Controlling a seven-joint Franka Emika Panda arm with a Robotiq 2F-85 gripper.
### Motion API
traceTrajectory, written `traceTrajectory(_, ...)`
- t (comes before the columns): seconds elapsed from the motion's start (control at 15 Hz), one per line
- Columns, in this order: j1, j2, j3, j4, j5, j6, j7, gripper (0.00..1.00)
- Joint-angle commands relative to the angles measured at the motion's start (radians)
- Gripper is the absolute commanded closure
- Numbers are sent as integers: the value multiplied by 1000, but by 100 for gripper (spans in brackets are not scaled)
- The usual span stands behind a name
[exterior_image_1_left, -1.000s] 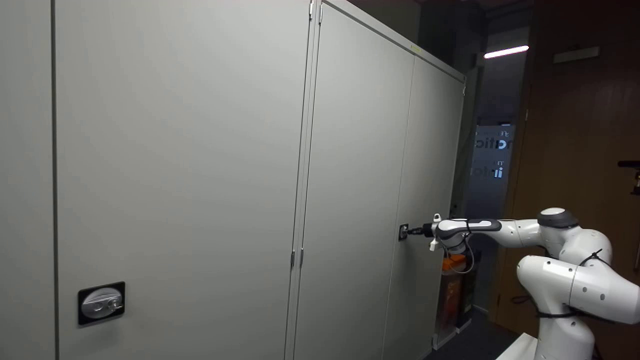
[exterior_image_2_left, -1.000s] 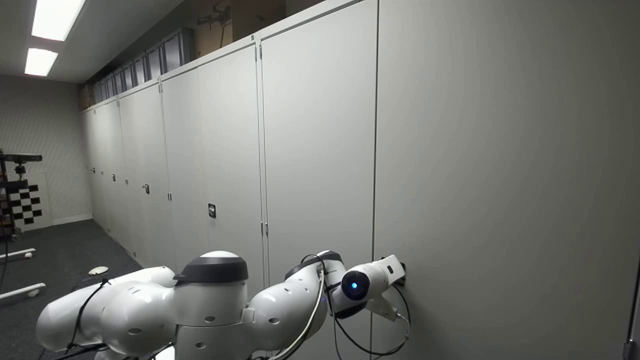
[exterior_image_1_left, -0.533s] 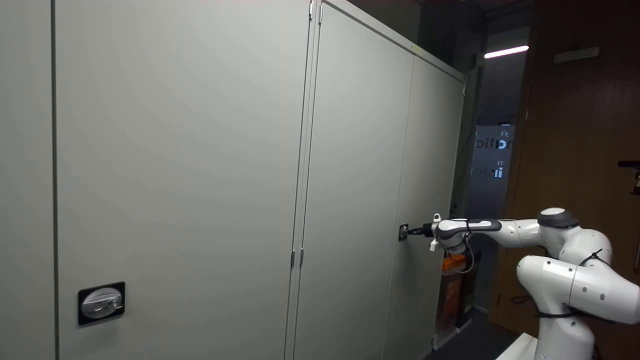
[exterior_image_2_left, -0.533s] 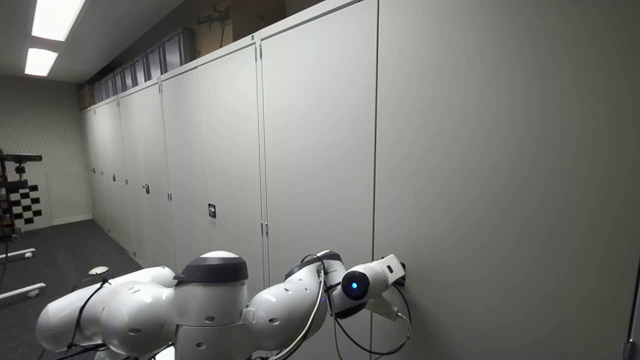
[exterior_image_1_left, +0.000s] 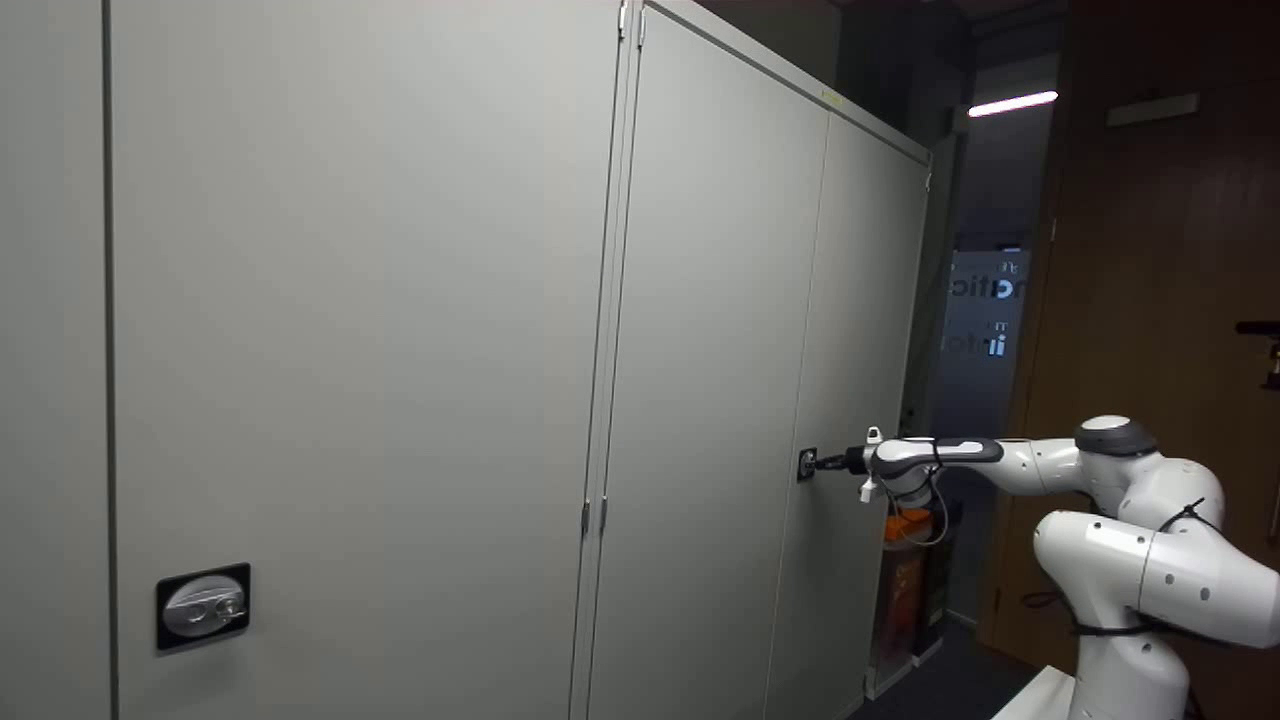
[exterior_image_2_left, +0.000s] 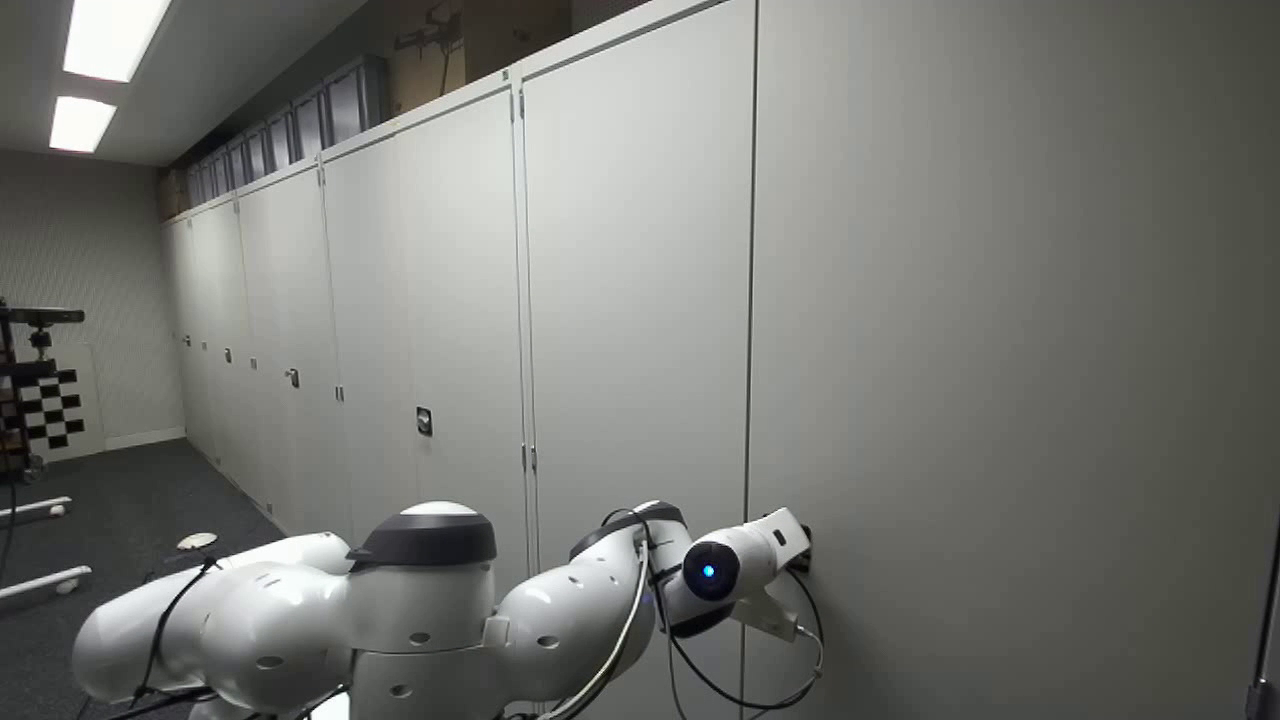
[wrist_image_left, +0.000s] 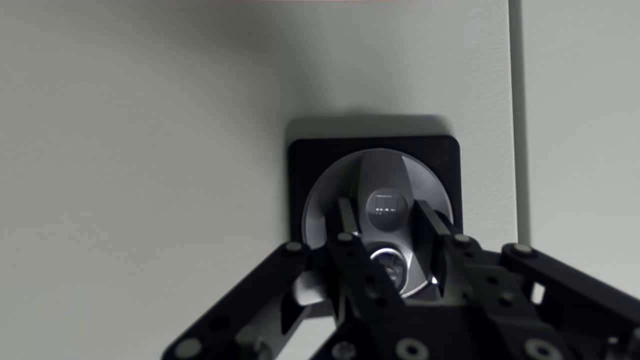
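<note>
My gripper (wrist_image_left: 383, 202) is at a round metal latch handle (wrist_image_left: 384, 170) on a square black plate (wrist_image_left: 320, 150). Its two fingers lie on either side of the handle's raised middle ridge and appear to press against it. A round lock cylinder (wrist_image_left: 392, 265) shows between the fingers, partly covered. The plate is fixed to a grey cabinet door (wrist_image_left: 150, 200) beside a vertical seam. In an exterior view my gripper (exterior_image_1_left: 826, 463) reaches sideways to the latch plate (exterior_image_1_left: 805, 468). In an exterior view the wrist hides the fingers, and only the plate's edge (exterior_image_2_left: 806, 550) shows. The door is shut.
The neighbouring cabinet door (exterior_image_1_left: 720, 300) is shut. A similar latch (exterior_image_1_left: 203, 606) is on a nearer door, and another latch (exterior_image_2_left: 424, 421) is further along the row. An orange-topped bin (exterior_image_1_left: 907, 525) stands below the forearm. Cables (exterior_image_2_left: 815, 640) hang from the wrist.
</note>
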Motion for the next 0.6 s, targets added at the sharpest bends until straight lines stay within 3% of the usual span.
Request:
traceTrajectory(0.0,1,61,17,51,-9,54,-18,92)
traceTrajectory(0.07,0,64,16,49,-8,57,-16,92)
traceTrajectory(0.13,0,69,13,46,-5,62,-12,50)
traceTrajectory(0.33,0,105,1,28,10,119,-6,27)
traceTrajectory(0.53,11,184,-41,10,38,272,1,2)
